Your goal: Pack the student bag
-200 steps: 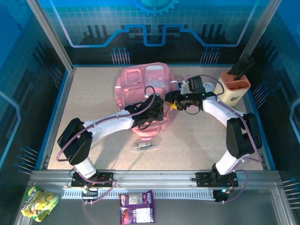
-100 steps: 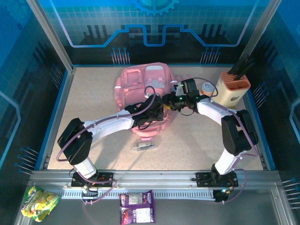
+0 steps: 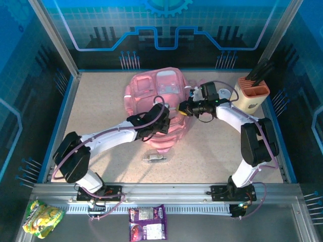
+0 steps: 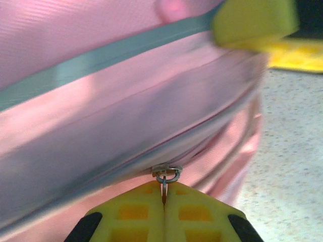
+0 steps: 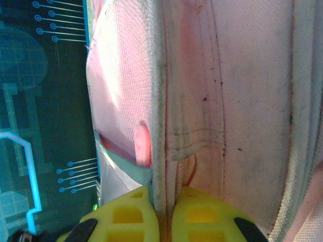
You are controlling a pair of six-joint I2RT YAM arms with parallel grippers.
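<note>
Speckled tabletop (image 3: 101, 101), blue-walled cell. 1x student bag (image 3: 156, 88), pink, far centre. On it: left gripper (image 4: 164, 199), fingers together, pinching zip pull (image 4: 166, 174); right gripper (image 5: 161, 206), fingers clamped on edge seam (image 5: 159, 101), bag's R side.

The bag (image 3: 154, 91) lies rear-middle on the counter (image 3: 101, 111), a holder (image 3: 251, 93) to its right. The left hand (image 3: 170, 119) meets the bag's near right edge, the right hand (image 3: 182, 110) its right side. A small item (image 3: 154, 158), perhaps a clip, lies before the bag.
</note>
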